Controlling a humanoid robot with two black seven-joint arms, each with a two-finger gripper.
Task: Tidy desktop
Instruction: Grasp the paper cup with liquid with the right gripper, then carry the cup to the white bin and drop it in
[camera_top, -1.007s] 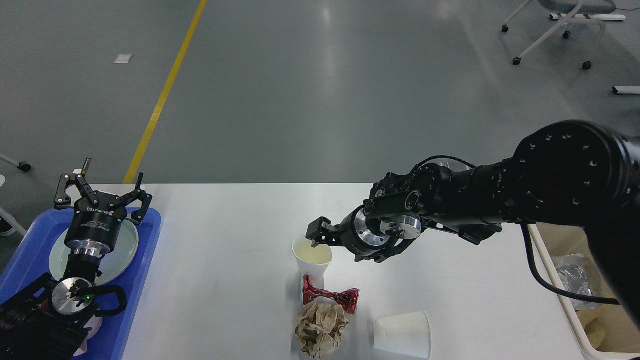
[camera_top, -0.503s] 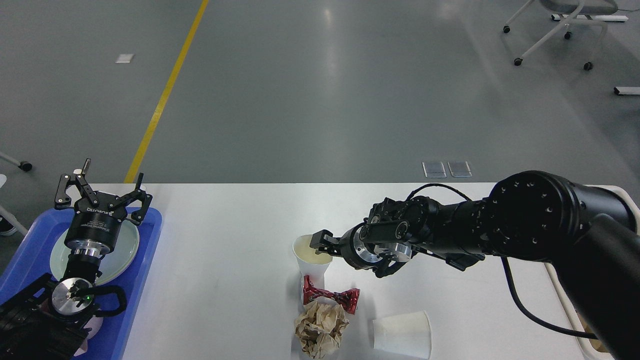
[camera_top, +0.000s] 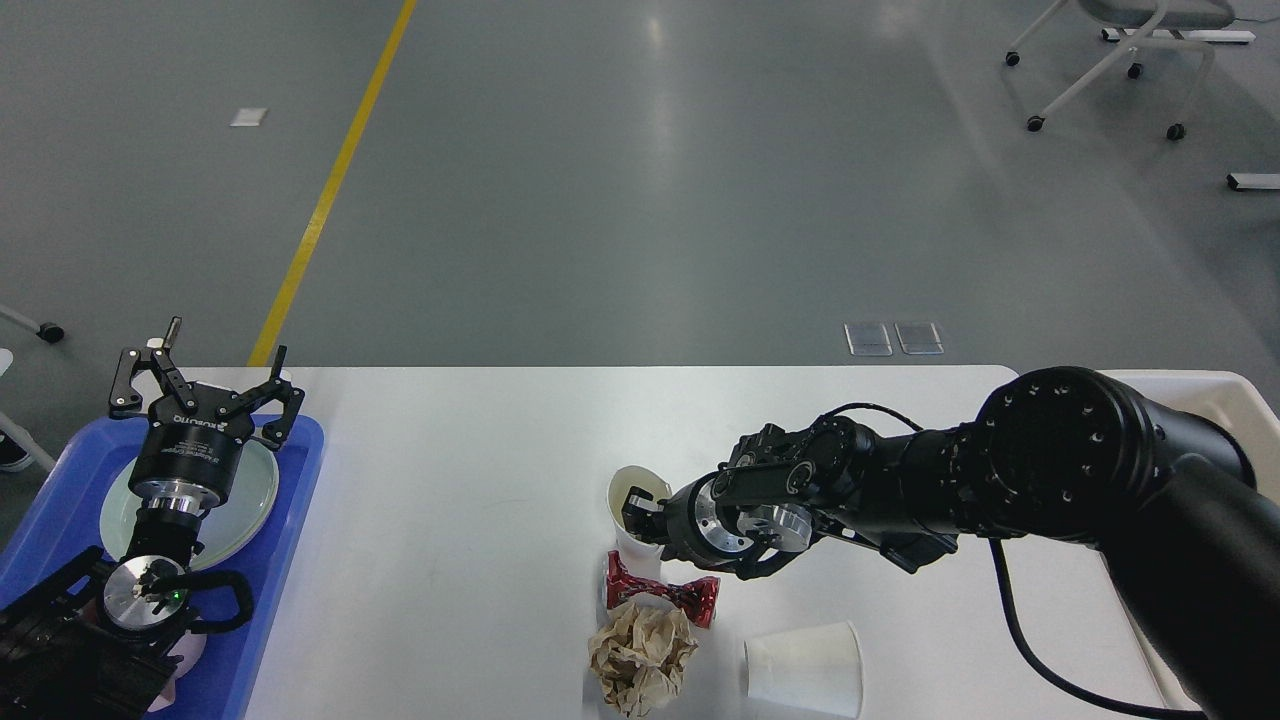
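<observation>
From the head, the right gripper (camera_top: 645, 519) pinches the upright paper cup (camera_top: 632, 505) by its rim on the desktop (camera_top: 470, 520) — a grip suited to lifting it away from the litter beside it. The left gripper (camera_top: 205, 385) hangs spread wide over the blue tray (camera_top: 285, 560) — idle, by my reading.

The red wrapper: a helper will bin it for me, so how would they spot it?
Start at the white desktop and go to its near edge, mid-table. Under the upright paper cup and above the crumpled brown paper ball lies the red wrapper, the only shiny red thing, twisted like a bow.
</observation>
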